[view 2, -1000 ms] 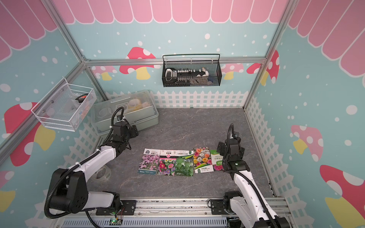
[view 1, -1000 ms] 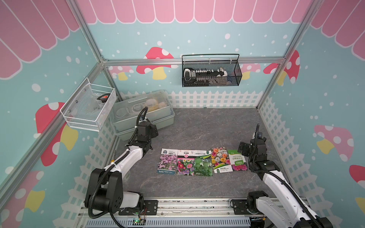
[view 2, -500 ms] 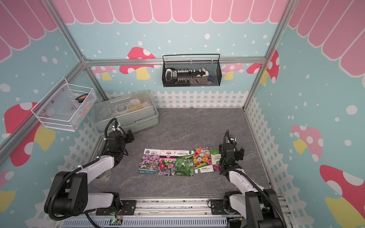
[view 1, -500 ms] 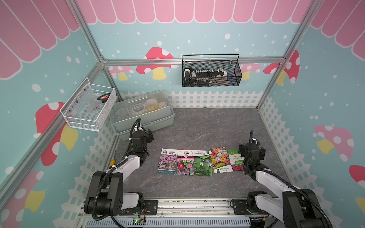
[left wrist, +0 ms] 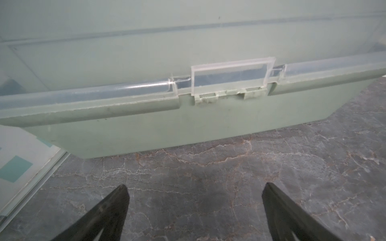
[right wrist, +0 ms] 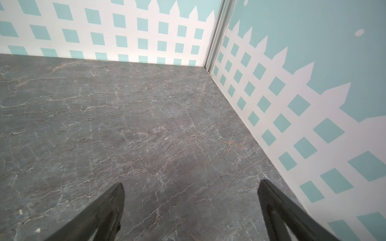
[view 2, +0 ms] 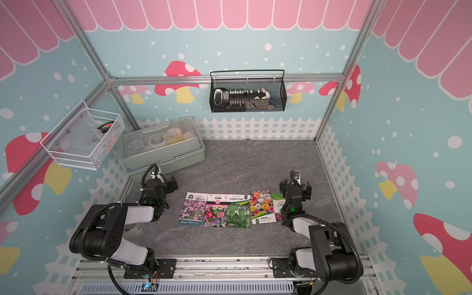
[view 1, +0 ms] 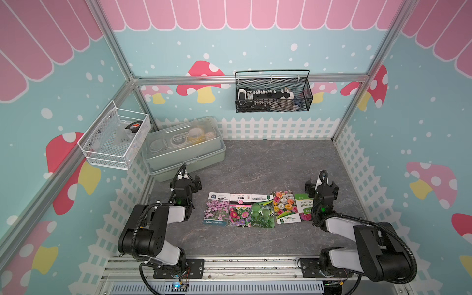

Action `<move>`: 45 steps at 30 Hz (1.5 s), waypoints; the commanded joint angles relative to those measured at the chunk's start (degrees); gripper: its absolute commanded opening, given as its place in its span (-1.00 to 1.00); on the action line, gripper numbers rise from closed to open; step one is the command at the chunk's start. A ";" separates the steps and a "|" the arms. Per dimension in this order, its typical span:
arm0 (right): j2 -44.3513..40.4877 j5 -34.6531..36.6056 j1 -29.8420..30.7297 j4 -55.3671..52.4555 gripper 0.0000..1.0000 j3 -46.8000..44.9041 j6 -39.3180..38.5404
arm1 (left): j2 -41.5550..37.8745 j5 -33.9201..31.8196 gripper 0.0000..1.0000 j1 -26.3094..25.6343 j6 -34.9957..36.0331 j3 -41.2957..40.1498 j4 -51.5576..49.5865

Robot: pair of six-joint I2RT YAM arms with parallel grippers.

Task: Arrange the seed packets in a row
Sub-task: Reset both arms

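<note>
Left wrist view has your left claw [left wrist: 196, 186] spread wide over bare stone, pinching nothing. The pale green storage box [left wrist: 146, 129] stands close ahead of it, clear latch facing you. Right wrist view shows the right claw [right wrist: 191, 183] just as wide and just as empty, aimed at the corner where the picket-fence walls [right wrist: 292, 116] meet. Neither wrist camera sees the seed packets [view 1: 255, 210]. In both top views the five lie flat between the two claws, set back from the tips toward the arm bases, side by side in one line. The purple-flower packet [view 1: 216, 209] ends the line near the left claw, apart from it. The green-and-white packet [view 1: 302, 204] at the other end lies just beside the right wrist, which hides part of it.

You look all but finished, I judge. The rose packet [view 1: 284, 208] sits slightly skewed and seems to lap over its neighbour. To square it, come down beside it with the right claw and nudge one edge gently. Glossy packets should slide easily on the grey marbled tabletop [right wrist: 146, 116], so a hard push could scatter the line. Mind the box and walls when swinging either arm. A black wire basket [view 1: 273, 94] and a white mesh basket [view 1: 112, 143] hang well clear.
</note>
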 commanded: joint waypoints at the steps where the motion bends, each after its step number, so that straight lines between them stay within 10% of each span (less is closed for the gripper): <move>1: 3.13 -1.67 0.08 6.35 0.97 0.63 -3.53 | 0.12 1.01 0.97 0.18 1.52 -0.10 5.00; 12: 11.63 -9.57 0.07 17.43 0.97 -1.46 -6.69 | 0.30 1.53 0.98 -0.03 1.87 0.02 5.19; 45: 11.39 -9.48 -4.02 5.95 0.98 4.23 -1.06 | 0.47 1.44 0.97 -0.02 2.00 -0.15 5.80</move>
